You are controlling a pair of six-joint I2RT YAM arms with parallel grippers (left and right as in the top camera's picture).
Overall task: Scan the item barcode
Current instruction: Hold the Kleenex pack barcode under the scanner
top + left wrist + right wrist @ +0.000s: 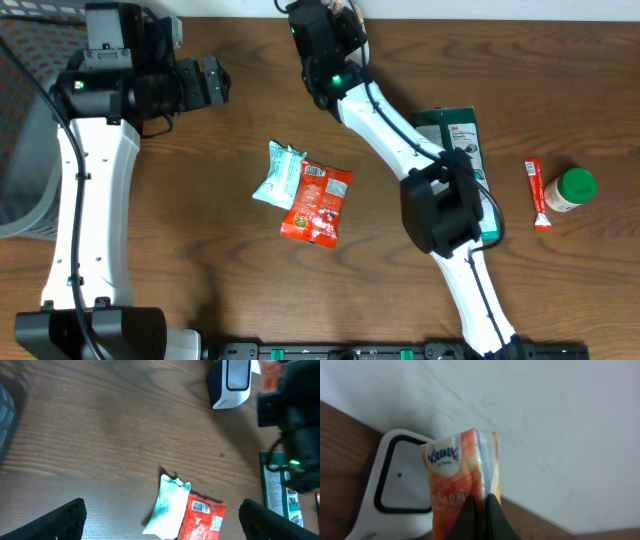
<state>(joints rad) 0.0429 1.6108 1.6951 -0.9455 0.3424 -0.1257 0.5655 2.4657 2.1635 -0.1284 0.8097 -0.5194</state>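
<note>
An orange Kleenex tissue pack is the item, pinched at its lower edge by my right gripper, which is shut on it. The pack stands upright just in front of the white scanner with its black-framed window. In the left wrist view the scanner sits at the far edge of the table, with the orange pack beside it. From overhead, my right gripper is at the table's far edge. My left gripper hangs open and holds nothing; its fingers are spread wide.
A teal-white packet and a red packet with a barcode lie mid-table. A green 3M box lies under the right arm. A red tube and green-lidded jar sit at right. A mesh basket stands at left.
</note>
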